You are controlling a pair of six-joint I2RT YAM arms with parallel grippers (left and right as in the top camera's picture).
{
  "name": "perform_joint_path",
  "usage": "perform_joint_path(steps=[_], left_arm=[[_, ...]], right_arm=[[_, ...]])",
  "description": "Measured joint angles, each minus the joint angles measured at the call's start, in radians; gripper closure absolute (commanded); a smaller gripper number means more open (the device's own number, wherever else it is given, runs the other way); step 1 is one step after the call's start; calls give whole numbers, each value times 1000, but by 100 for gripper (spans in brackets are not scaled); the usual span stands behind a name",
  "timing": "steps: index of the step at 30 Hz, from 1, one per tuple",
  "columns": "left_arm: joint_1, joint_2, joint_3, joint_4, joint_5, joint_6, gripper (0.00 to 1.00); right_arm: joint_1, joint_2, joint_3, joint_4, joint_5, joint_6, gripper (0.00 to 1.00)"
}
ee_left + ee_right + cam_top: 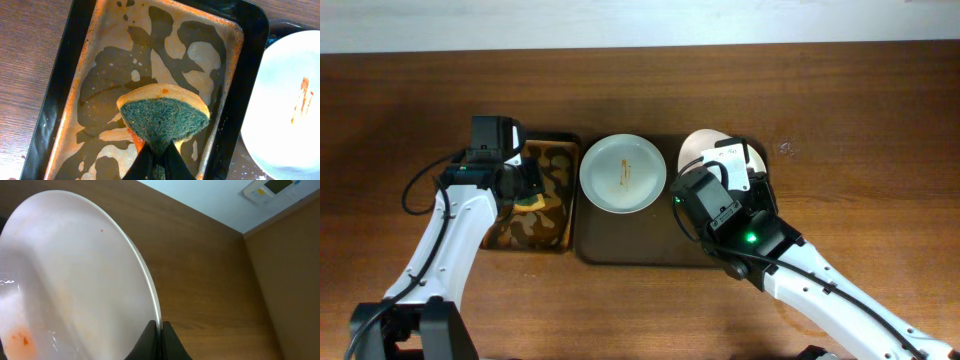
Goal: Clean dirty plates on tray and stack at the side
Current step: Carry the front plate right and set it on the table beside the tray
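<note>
In the overhead view the large dark tray (620,243) lies at the middle of the desk (840,100). The smaller black-rimmed amber tray (548,243) sits just beside it on the left.

A pale grey-green plate (622,173) rests flat in the upper left part of the dark tray. It carries a thin orange-red streak (625,176) near its centre. In the left wrist view the same plate fills the right edge of the frame and the streak shows as broken marks.

The left arm (450,240) reaches in from the lower left, and the left jaws are over the amber tray. They are pinched narrow on a sponge (165,117). Its green scouring face is turned toward the wrist camera, with a yellow-orange layer behind it. The tray bottom below it is mottled with dark and pale patches. I cannot tell whether the sponge touches that bottom.

The right arm (820,290) comes in from the lower right. The right jaws are closed on the rim of a white plate (75,280), which stands tilted on edge over the upper right part of the dark tray. In the right wrist view the rim runs down into the jaws at the bottom centre of the frame. A faint orange smear (20,339) shows on the plate's face at the lower left, with a tiny orange fleck higher up.
</note>
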Motion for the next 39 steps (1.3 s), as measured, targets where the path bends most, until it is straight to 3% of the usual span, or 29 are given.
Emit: perform_joint_path(steps=[4, 6, 10, 16, 22, 26, 29, 33, 36, 39], left_arm=[[0, 0, 0, 1, 0, 0, 100], [0, 0, 0, 2, 0, 0, 100], [0, 0, 0, 2, 0, 0, 100], [0, 0, 0, 2, 12, 0, 100], [0, 0, 0, 3, 19, 0, 100], [0, 0, 0, 3, 19, 0, 100], [0, 0, 0, 4, 19, 0, 100], [0, 0, 0, 5, 19, 0, 100], [0, 0, 0, 6, 19, 0, 100], [0, 0, 0, 6, 19, 0, 100]], right_arm=[[-47, 0, 0, 3, -183, 66, 96], [-70, 0, 0, 23, -239, 29, 96], [-54, 0, 0, 48, -184, -79, 96], [-95, 0, 0, 39, -149, 9, 96], [-23, 0, 0, 72, -9, -183, 96], [27, 0, 0, 77, 93, -179, 96], [-63, 0, 0, 79, 74, -121, 96], [-241, 0, 2, 12, -146, 6, 96], [-514, 1, 2, -9, -372, 129, 96], [-695, 1, 2, -10, -518, 166, 96]])
